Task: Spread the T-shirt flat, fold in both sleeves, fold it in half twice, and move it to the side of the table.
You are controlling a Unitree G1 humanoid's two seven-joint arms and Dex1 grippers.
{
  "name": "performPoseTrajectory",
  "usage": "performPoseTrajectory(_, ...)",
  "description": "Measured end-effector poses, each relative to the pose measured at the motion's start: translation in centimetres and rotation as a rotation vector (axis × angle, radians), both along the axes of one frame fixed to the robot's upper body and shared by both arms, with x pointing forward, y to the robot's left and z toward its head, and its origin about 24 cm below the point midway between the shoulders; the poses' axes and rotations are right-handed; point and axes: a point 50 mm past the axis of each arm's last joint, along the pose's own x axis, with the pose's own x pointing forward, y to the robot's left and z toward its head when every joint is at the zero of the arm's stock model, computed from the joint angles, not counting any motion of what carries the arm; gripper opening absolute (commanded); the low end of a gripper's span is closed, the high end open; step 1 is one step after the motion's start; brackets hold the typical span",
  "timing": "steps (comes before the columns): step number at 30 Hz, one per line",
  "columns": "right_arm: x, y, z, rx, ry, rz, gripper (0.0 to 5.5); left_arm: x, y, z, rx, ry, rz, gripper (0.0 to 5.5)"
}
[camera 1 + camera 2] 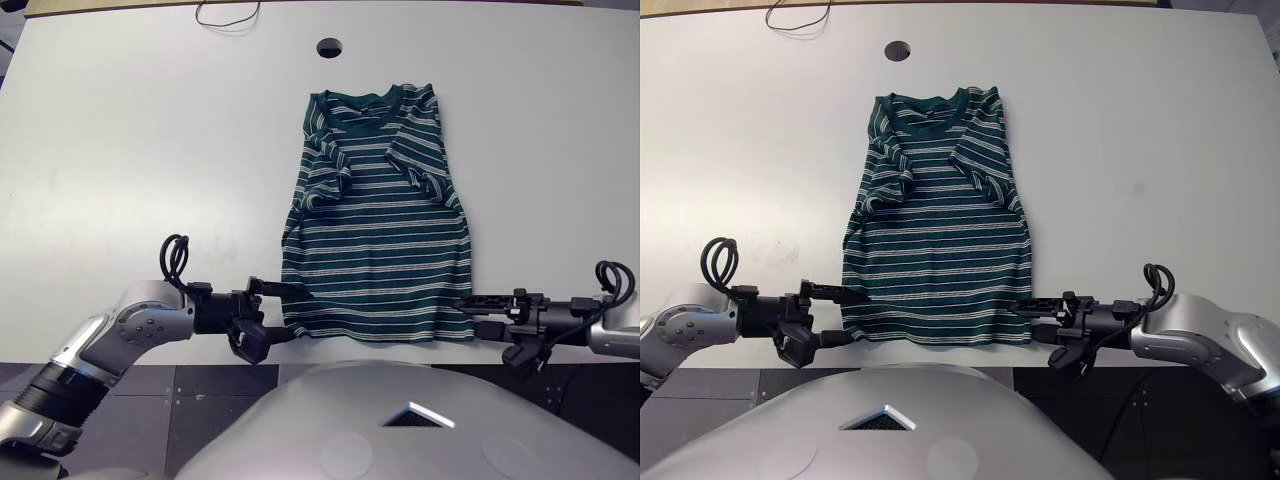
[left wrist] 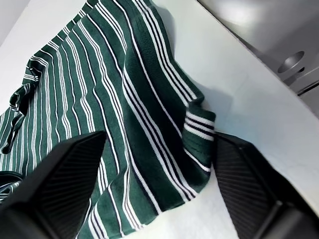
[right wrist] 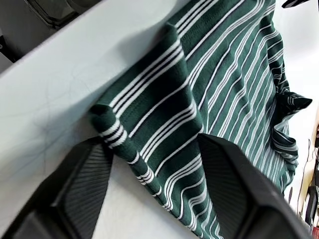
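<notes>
Both arms lie low off T-shirt [image 1: 375,240] hem: L gripper [image 1: 290,312] at left corner, R gripper [image 1: 465,313] at right, each w/ fingers apart, cloth between. Shirt flat on table [image 1: 120,150], sleeves [image 1: 330,165] folded in; cable hole [image 1: 329,47] beyond collar.

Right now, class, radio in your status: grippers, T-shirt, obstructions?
Both open: left gripper, right gripper, straddling hem corners. T-shirt flat, sleeves folded in. Beyond collar, a hole; not obstructing.

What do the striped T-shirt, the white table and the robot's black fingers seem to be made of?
T-shirt: soft knit fabric, probably cotton jersey, matte; it wrinkles and bunches at the hem corners.
Table: smooth white top, perhaps laminate; fine scratches show up close.
Fingers: black matte pads with fine ridges, seemingly rubber or plastic; which is unclear.
</notes>
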Motion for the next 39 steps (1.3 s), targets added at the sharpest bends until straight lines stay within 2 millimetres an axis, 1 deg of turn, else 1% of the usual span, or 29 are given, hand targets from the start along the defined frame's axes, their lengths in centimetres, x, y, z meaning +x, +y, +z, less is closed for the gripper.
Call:
performPoseTrajectory(5, 0.2, 0.3, -0.4, 0.001, 0.018, 0.028, 1.36, -0.3, 0.1, -0.4, 0.000, 0.021, -0.006, 2.38)
performPoseTrajectory(6, 0.2, 0.4, -0.6, 0.006, 0.023, 0.027, 1.07, -0.4, 0.1, -0.4, 0.000, 0.024, -0.006, 2.13)
performPoseTrajectory(8, 0.2, 0.4, -0.7, 0.000, 0.033, 0.028, 0.83, -0.4, 0.1, -0.5, 0.002, 0.029, -0.005, 1.93)
performPoseTrajectory(10, 0.2, 0.4, -0.7, 0.000, 0.042, 0.017, 0.34, -0.4, 0.2, -0.6, 0.004, 0.032, -0.002, 1.50)
performPoseTrajectory(11, 0.2, 0.4, -0.8, -0.004, 0.047, 0.016, 0.19, -0.4, 0.3, -0.6, 0.006, 0.035, 0.000, 1.37)
performPoseTrajectory(12, 0.2, 0.4, -0.8, -0.006, 0.049, 0.015, 0.10, -0.4, 0.3, -0.7, 0.007, 0.037, 0.001, 1.13)
performPoseTrajectory(16, 0.2, 0.4, -0.9, 0.010, 0.061, -0.006, 0.10, -0.3, 0.6, -0.8, 0.003, 0.061, 0.033, 0.35)
performPoseTrajectory(18, 0.2, 0.5, -0.9, 0.026, 0.072, -0.021, 0.10, -0.2, 0.8, -0.9, -0.001, 0.075, 0.054, 0.11)
performPoseTrajectory(21, 0.2, 0.3, -1.1, 0.051, 0.095, -0.061, 0.10, -0.3, 0.8, -1.0, -0.025, 0.110, 0.081, 0.11)
performPoseTrajectory(24, 0.7, 0.4, -0.9, 0.126, 0.117, -0.156, 0.10, -0.6, 0.6, -0.7, -0.101, 0.163, 0.113, 0.11)
performPoseTrajectory(26, 1.3, 0.2, -0.2, 0.188, 0.107, -0.220, 0.10, -0.9, 0.2, -0.1, -0.172, 0.195, 0.128, 0.11)
performPoseTrajectory(28, 1.8, 0.0, 0.7, 0.247, 0.092, -0.276, 0.10, -0.7, 0.0, 0.7, -0.231, 0.193, 0.145, 0.11)
performPoseTrajectory(31, 2.7, -0.6, 2.7, 0.354, 0.034, -0.381, 0.10, 0.9, -0.2, 2.8, -0.370, 0.118, 0.200, 0.11)
performPoseTrajectory(33, 2.9, -1.1, 2.9, 0.344, 0.021, -0.424, 0.10, 2.1, -0.3, 3.2, -0.412, 0.062, 0.245, 0.11)
performPoseTrajectory(36, 3.9, -1.7, 3.5, 0.343, -0.027, -0.475, 0.10, 4.9, -0.5, 3.1, -0.443, -0.064, 0.349, 0.11)
performPoseTrajectory(39, 6.6, -1.4, 4.1, 0.460, -0.145, -0.557, 0.10, 8.1, -0.8, 2.5, -0.454, -0.173, 0.464, 0.11)
